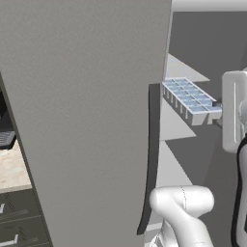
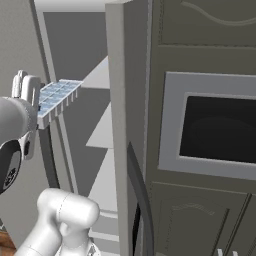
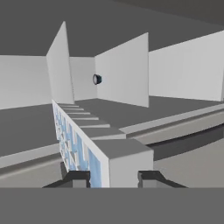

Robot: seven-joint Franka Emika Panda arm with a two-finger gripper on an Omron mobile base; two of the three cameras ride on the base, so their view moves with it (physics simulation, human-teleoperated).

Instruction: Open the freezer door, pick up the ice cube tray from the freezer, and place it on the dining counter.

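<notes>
Simulated kitchen, dark grey-green cabinet wall (image 2: 200, 60) with a dark glass-fronted oven window in a pale grey frame (image 2: 215, 130) on the right. Short beige speckled counter over drawers with silver handles (image 1: 12, 169) sits low at the left of the left base view.

Tall light-grey freezer (image 2: 116, 75) stands with its interior exposed; pale grey-white inner shelves (image 2: 102, 130) visible, pale grey back wall behind them. Freezer door (image 1: 82, 111), a flat matte light-grey panel, is swung open in the middle of the right base view; the closed door beside the opening fills most of the left base view; its long dark curved vertical bar handle (image 1: 152, 159) runs down its right edge.

White arm rises in front of the opening, elbow joint low in both base views.

Small flat rectangular light-blue ice cube tray (image 1: 190, 100), 2 rows of cells, is up in the air at the freezer opening, roughly level, above the shelves and not resting on any.

Gripper (image 3: 113, 177) is clamped on the near short end of the tray: in the hand view the 2 dark fingertips (image 3: 78, 178) sit either side of the tray's end wall, tray extending away from the hand.
</notes>
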